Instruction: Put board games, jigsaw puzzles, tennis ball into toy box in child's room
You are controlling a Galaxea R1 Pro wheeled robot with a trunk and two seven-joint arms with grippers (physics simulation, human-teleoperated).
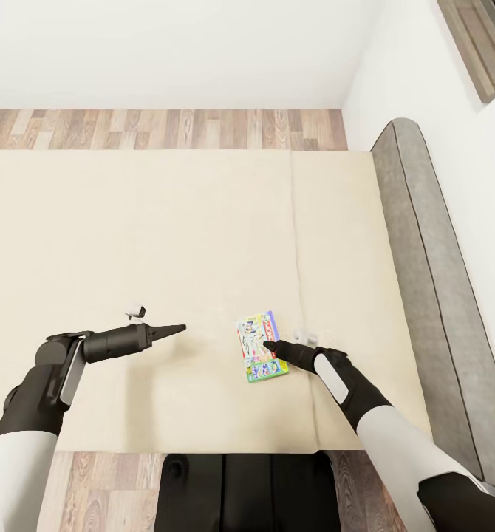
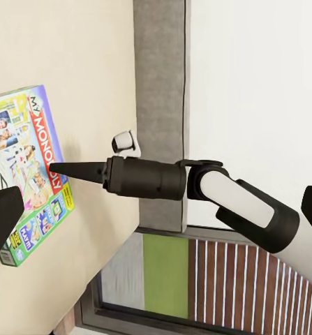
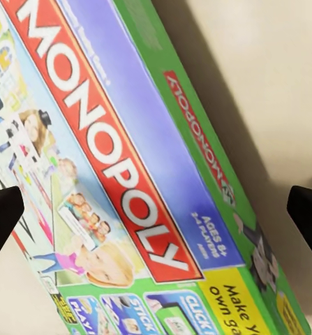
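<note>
Lying flat on the cream mattress [image 1: 166,244], a green-edged "MONOPOLY" board game box [image 1: 261,346] sits just ahead of the right gripper [image 1: 271,345], whose jaws stand apart; left gripper [image 1: 175,329] state unclear.

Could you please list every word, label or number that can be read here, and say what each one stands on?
"MONOPOLY": red band across the board game cover.
"MONOPOLY": small red label on its green side.
"AGES 8+" and "2-4 PLAYERS": blue strip of the cover.
"Make Y... own ga...": yellow corner panel, cut off.
"CLICK", "STICK", "PLAY": small panels on the cover, partly cut off.
Other small print on the cover is too blurred to read.
</note>
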